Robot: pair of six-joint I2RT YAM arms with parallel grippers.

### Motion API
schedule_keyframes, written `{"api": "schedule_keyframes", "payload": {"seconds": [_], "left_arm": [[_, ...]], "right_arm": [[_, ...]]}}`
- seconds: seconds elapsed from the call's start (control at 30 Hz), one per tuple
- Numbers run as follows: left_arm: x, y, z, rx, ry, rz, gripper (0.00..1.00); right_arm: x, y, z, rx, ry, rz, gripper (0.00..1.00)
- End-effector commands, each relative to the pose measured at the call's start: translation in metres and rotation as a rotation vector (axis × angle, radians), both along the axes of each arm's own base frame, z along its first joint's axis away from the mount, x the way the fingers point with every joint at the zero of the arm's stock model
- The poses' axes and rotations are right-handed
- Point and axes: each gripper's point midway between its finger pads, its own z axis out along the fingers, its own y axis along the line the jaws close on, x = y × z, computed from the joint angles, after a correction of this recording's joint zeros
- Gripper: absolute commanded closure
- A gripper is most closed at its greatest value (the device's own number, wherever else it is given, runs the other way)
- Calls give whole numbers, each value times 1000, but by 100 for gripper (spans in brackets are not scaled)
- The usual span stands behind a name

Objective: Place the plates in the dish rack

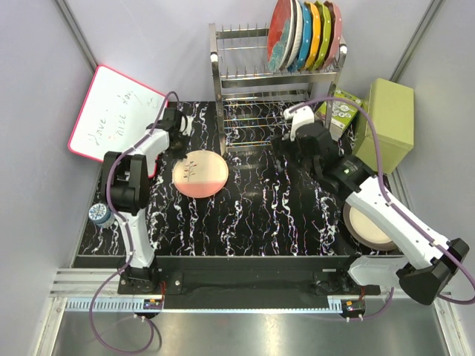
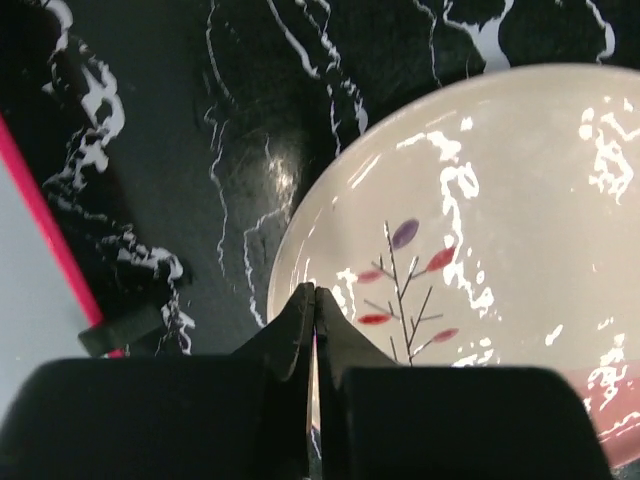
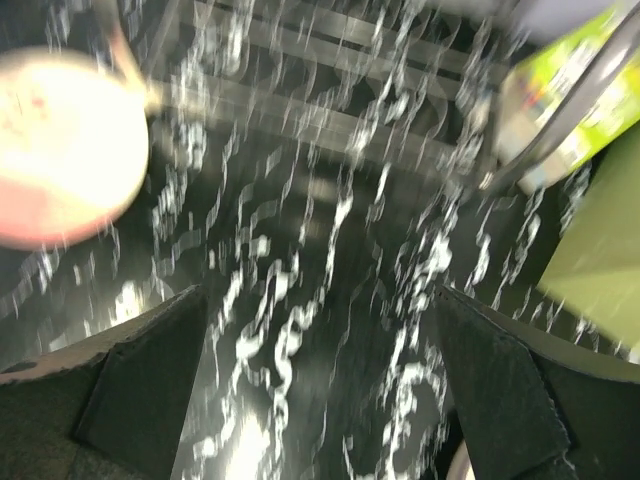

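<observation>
Fingers check: your left fingers (image 2: 315,292) clenched tip-to-tip at pink-and-cream plate (image 2: 500,230) rim; right fingers (image 3: 320,290) released above counter (image 3: 330,220).

Nine plates (image 1: 200,173); one dish rack (image 1: 217,81)

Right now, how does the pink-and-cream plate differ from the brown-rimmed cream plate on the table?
The pink-and-cream plate carries a sprig and a pink band; the brown-rimmed cream plate looks plain inside its dark rim. The pink-and-cream plate lies in full view near the left arm; the brown-rimmed cream plate lies at the right side, partly hidden under the right arm. Both are round, flat on the table, and not yet in the dish rack.
</observation>
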Motion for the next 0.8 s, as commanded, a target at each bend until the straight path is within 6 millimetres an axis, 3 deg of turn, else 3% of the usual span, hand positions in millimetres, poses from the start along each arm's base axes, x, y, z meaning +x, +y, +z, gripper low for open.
{"api": "schedule_keyframes", "payload": {"seconds": [0.0, 0.03, 0.2, 0.3, 0.5, 0.63, 0.77], "left_arm": [[43, -14, 28, -52, -77, -30, 100], [47, -16, 22, -53, -68, -28, 100], [68, -28, 31, -7, -116, -62, 100], [68, -32, 15, -1, -84, -69, 100], [54, -26, -20, 20, 1, -49, 100], [46, -26, -22, 14, 17, -52, 100], [33, -28, -25, 1, 46, -72, 100]], "right_arm": [[-27, 5, -13, 68, 56, 80, 0], [-31, 3, -18, 75, 65, 79, 0], [-37, 2, -32, 81, 98, 83, 0], [-37, 4, -39, 78, 107, 92, 0], [-28, 2, -38, 72, 90, 45, 2], [-30, 0, -47, 78, 110, 29, 0], [-37, 11, -58, 104, 158, 79, 0]]}}
